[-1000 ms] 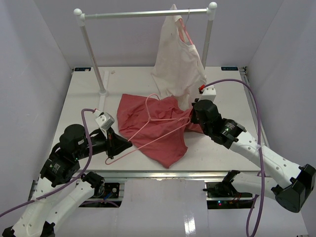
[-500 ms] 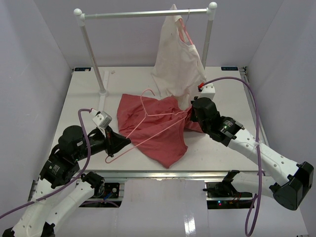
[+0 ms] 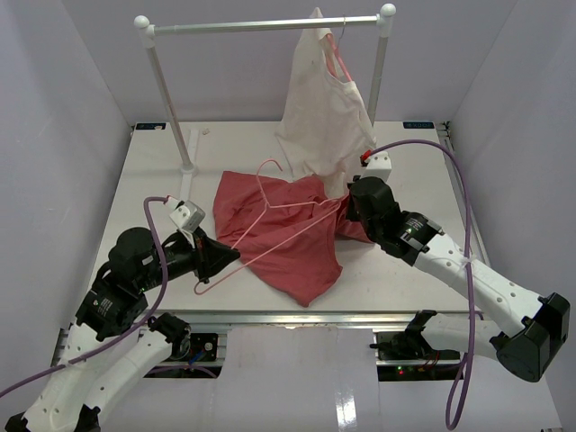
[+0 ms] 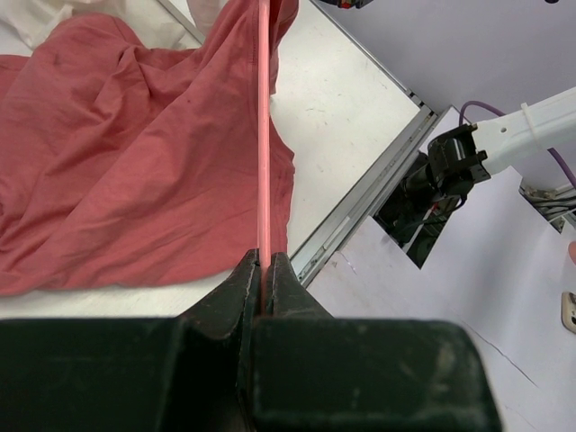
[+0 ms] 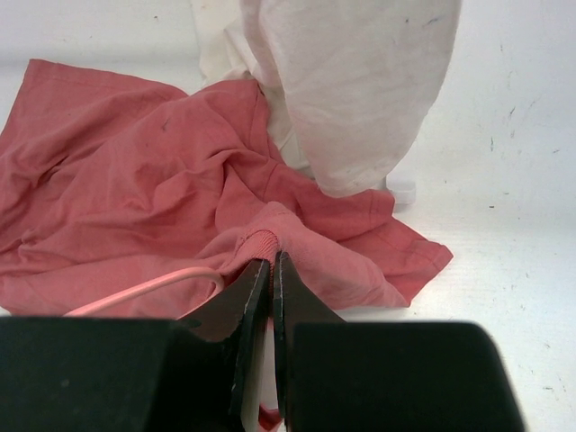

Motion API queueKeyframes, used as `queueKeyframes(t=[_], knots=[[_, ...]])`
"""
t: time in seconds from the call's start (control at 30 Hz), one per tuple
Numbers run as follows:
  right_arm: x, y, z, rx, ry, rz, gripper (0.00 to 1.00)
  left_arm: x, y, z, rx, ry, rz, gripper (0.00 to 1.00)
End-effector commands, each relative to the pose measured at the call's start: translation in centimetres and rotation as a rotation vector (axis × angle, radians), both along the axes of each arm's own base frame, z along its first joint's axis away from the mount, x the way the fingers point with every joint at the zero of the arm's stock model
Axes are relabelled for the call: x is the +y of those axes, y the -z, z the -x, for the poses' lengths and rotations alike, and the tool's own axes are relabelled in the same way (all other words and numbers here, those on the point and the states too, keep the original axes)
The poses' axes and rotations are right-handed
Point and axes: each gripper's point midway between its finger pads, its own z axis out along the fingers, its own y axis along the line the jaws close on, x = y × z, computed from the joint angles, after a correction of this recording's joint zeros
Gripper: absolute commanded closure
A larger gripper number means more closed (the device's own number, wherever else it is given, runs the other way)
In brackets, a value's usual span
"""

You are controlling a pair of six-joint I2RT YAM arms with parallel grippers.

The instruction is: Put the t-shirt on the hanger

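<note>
The salmon t-shirt lies crumpled on the table's middle. The pink wire hanger lies tilted over it, its hook toward the back. My left gripper is shut on the hanger's near corner; in the left wrist view the wire runs straight out of the closed jaws over the shirt. My right gripper is shut on a fold of the shirt's ribbed edge, with the hanger's wire just left of the jaws.
A cream garment hangs on another hanger from the white rail at the back right, its hem touching the shirt. The rail's left post and right foot stand on the table. The table's front edge is close.
</note>
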Motion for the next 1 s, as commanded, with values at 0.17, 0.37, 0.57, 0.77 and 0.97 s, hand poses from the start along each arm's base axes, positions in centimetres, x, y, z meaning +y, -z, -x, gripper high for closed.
queueKeyframes(t=[0.17,0.37,0.57,0.77,0.97], knots=[[0.7,-2.4,-1.0,-0.061,0.006,-0.049,0.92,-1.2,0.5,-0.5,0.002,0.045,0.014,1.00],[0.8,-2.7,-1.1,-0.064,0.002,-0.050,0.92,-0.8,0.3,-0.5,-0.017,0.029,0.012,1.00],[2.1,-2.6,-0.7,-0.049,-0.073,-0.057,0.92,-1.0,0.9,-1.2,-0.028,0.031,-0.016,1.00],[2.4,-3.0,0.5,-0.043,-0.167,-0.027,0.92,-1.8,0.8,-0.7,-0.061,0.112,-0.023,1.00],[3.3,-3.9,1.7,-0.042,-0.280,-0.027,0.92,-2.7,0.2,-0.3,-0.121,0.181,0.022,1.00]])
